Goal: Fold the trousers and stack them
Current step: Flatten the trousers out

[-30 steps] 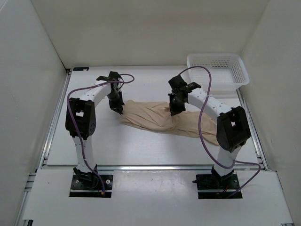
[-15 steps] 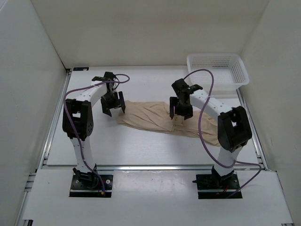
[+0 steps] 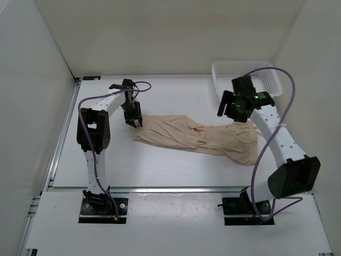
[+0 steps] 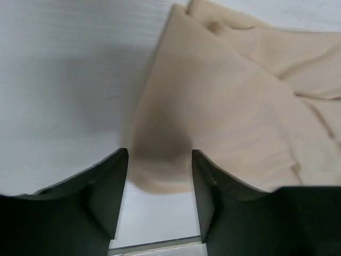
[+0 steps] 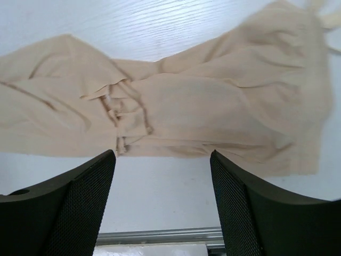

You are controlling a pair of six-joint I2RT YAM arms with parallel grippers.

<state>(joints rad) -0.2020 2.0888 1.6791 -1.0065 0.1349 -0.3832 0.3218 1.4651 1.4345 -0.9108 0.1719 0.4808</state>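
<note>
The light beige trousers (image 3: 194, 137) lie wrinkled and stretched sideways across the middle of the table. My left gripper (image 3: 134, 117) hangs open just over their left end. In the left wrist view that fabric end (image 4: 213, 106) reaches between the tips of the left gripper (image 4: 160, 173), but the jaws do not pinch it. My right gripper (image 3: 235, 110) is raised above the trousers' right end, open and holding nothing. In the right wrist view the bunched middle of the trousers (image 5: 186, 106) lies well below and beyond the wide-open right gripper (image 5: 161, 160).
A white mesh basket (image 3: 221, 66) stands at the back right corner, partly hidden by the right arm. White walls enclose the table (image 3: 176, 96) at the back and on both sides. A metal rail (image 3: 170, 189) runs along the near edge.
Both grippers have opened and let go of the trousers. The right arm has swung right and up toward the basket. The cloth now lies flatter and longer on the right.
</note>
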